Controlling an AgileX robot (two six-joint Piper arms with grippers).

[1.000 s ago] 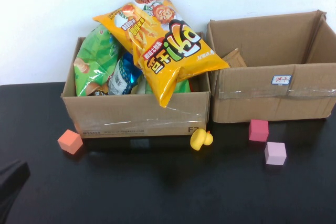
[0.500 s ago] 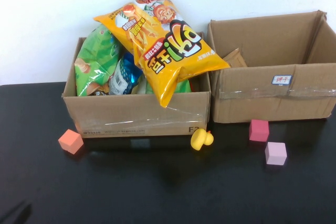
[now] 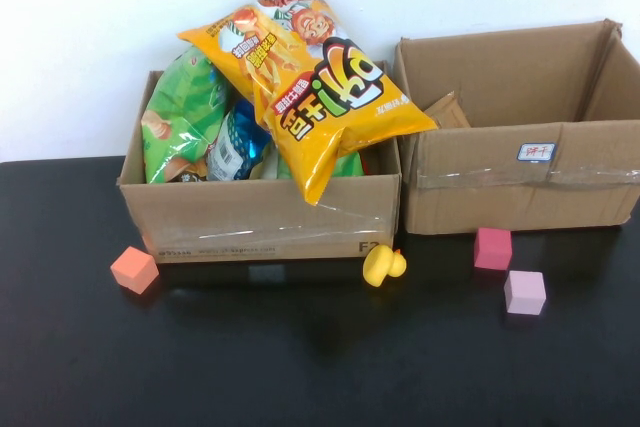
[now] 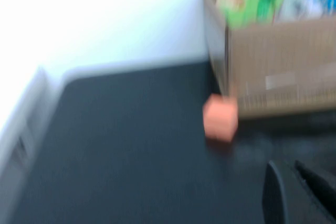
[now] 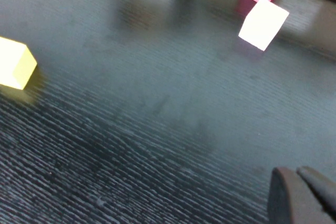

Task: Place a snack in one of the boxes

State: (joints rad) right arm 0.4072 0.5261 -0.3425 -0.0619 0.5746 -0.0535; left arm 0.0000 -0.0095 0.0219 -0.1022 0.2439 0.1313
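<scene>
Two brown cardboard boxes stand side by side against the wall. The left box (image 3: 260,222) is heaped with snacks: a big yellow chip bag (image 3: 310,82) lies on top and hangs over its front rim, beside a green bag (image 3: 180,117) and a blue bag (image 3: 238,142). The right box (image 3: 500,192) bears a small white label (image 3: 536,152) and shows no snack inside. Neither gripper shows in the high view. My left gripper (image 4: 294,182) is shut and empty high over the table, near the left box's corner (image 4: 283,61). My right gripper (image 5: 300,179) is shut and empty over bare table.
An orange cube (image 3: 134,269) sits before the left box and also shows in the left wrist view (image 4: 220,119). A yellow duck (image 3: 381,265), a pink cube (image 3: 492,248) and a pale pink cube (image 3: 524,292) lie before the boxes. A yellow cube (image 5: 14,64) lies near my right gripper.
The dark shape of my left arm at the bottom left of the high view has drawn back out of sight. The boxes, snacks and toys have not moved.
</scene>
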